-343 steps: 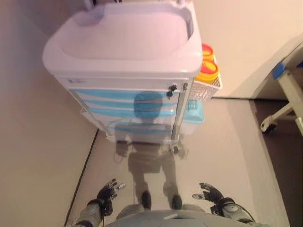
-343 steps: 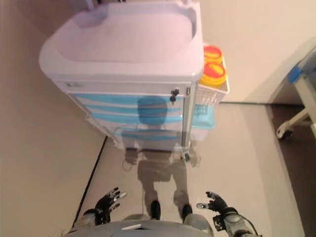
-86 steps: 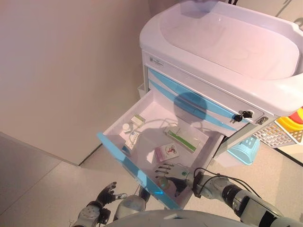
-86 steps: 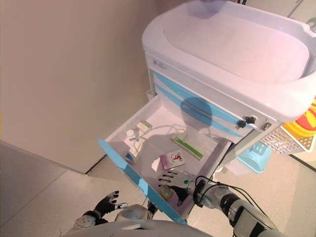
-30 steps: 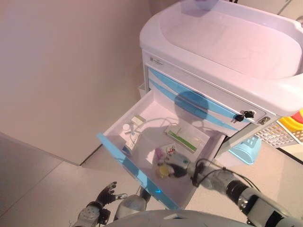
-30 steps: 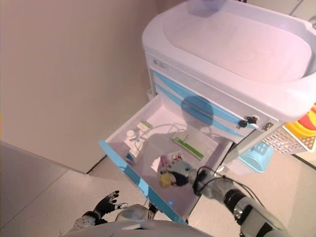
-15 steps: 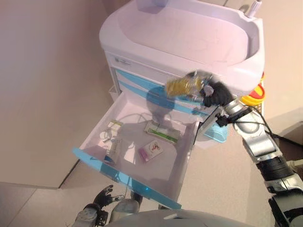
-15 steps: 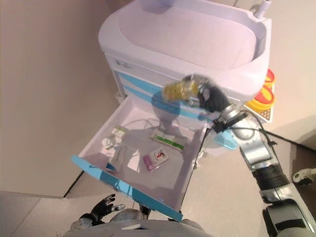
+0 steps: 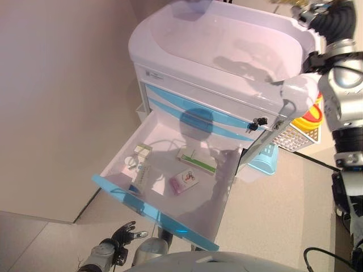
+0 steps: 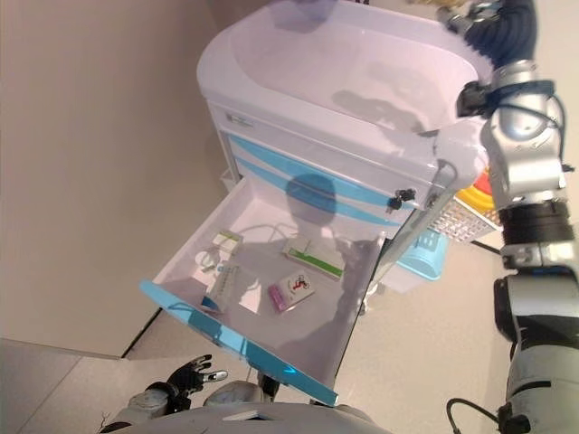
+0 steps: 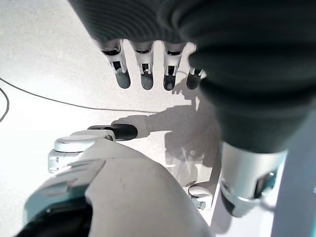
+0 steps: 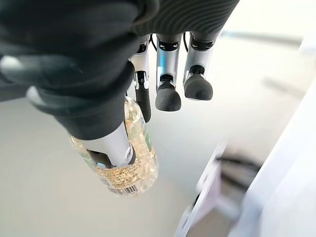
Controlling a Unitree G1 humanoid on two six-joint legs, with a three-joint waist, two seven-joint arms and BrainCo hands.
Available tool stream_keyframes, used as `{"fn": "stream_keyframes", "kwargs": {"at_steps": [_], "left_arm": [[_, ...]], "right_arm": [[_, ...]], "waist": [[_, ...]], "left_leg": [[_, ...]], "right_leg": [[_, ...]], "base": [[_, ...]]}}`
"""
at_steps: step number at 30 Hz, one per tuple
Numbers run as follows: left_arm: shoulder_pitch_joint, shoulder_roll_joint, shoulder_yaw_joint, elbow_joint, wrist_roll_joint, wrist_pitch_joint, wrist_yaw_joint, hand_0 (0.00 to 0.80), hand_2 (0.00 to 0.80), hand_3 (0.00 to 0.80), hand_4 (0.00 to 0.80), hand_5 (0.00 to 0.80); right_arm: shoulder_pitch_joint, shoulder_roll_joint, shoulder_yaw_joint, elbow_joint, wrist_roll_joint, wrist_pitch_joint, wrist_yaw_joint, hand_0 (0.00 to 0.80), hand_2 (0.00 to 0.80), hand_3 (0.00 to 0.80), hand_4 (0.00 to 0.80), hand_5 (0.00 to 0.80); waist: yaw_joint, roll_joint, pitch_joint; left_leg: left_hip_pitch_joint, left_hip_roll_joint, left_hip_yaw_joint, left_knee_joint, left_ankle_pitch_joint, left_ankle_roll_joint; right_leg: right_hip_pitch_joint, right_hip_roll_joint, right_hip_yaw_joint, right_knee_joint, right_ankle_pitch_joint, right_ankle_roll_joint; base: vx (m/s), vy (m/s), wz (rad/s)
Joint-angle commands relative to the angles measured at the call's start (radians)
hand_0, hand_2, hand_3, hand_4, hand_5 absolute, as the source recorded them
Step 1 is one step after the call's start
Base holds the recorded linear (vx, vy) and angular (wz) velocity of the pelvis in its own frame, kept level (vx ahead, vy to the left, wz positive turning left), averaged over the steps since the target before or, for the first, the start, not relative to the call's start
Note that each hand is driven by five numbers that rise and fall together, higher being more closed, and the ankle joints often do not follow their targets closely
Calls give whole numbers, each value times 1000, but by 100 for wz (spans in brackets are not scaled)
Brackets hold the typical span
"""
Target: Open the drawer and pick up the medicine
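Medicine bottle in my right hand, raised above the cart.

The clear bottle of yellow capsules [image 12: 129, 168] sits pinched between my right hand's [image 12: 98, 74] thumb and curled fingers, over the far right corner of the cart's [image 9: 187, 62] recessed top, my arm stretched upward. Half a second ago I held it lower, in front of the cart's drawers; now it is well clear of the raised rim. The open drawer [image 9: 164, 212] juts out below with its blue front edge nearest me, and a green-striped box [image 9: 196, 160], a pink packet [image 9: 184, 182] and small boxes [image 9: 143, 170] lie on its floor. My left hand [image 9: 122, 236] hangs low beside the drawer front, fingers loosely spread, holding nothing.
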Motion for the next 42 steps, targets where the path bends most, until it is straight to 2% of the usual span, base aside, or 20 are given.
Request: {"fn": "stream_keyframes", "kwargs": {"at_steps": [1, 7, 13, 20, 22, 26, 42], "left_arm": [[-25, 44, -68, 25, -37, 13, -16, 0, 0, 0, 0, 0], [-23, 55, -83, 12, -51, 27, -12, 0, 0, 0, 0, 0], [-14, 73, -70, -1, -52, 32, -15, 0, 0, 0, 0, 0], [0, 93, -50, -16, -45, 27, -17, 0, 0, 0, 0, 0], [6, 97, -45, -22, -41, 22, -16, 0, 0, 0, 0, 0], [11, 105, -40, -32, -42, 16, -17, 0, 0, 0, 0, 0], [4, 124, -45, -54, -46, 21, -27, 0, 0, 0, 0, 0]], "right_arm": [[-142, -82, 115, 79, 42, 6, -40, 800, 800, 800, 800, 800], [-273, -136, 259, 263, -33, 112, 46, 800, 800, 800, 800, 800], [-356, -184, 389, 400, -118, 231, 300, 800, 800, 800, 800, 800], [-387, -201, 489, 443, -190, 283, 541, 800, 800, 800, 800, 800], [-383, -197, 507, 439, -214, 289, 607, 800, 800, 800, 800, 800], [-378, -200, 540, 444, -243, 270, 652, 800, 800, 800, 800, 800], [-446, -185, 603, 433, -354, 241, 658, 800, 800, 800, 800, 800]], "waist": [[39, -27, -77], [61, -35, -74], [80, -48, -64], [91, -64, -46], [94, -68, -41], [98, -72, -34], [102, -77, -16]], "left_leg": [[10, -13, 11, 1, -90, -19], [4, -18, -8, 1, -85, -20], [-7, -19, -21, 1, -79, -20], [-21, -21, -31, 1, -70, -19], [-24, -21, -32, 1, -67, -19], [-28, -22, -34, 1, -64, -18], [-39, -27, -43, 1, -57, -15]], "right_leg": [[-22, -41, 41, 57, 9, 53], [-21, -42, 28, 53, 10, 52], [-24, -43, 16, 55, 9, 51], [-33, -42, 6, 54, 15, 51], [-36, -42, 4, 54, 17, 51], [-38, -42, 2, 56, 19, 53], [-54, -40, 13, 65, 23, 58]], "base": [[60, 14, 7], [31, 11, 12], [26, 0, 5], [15, -12, 5], [5, -7, 2], [0, 0, 0], [8, 2, 0]]}}
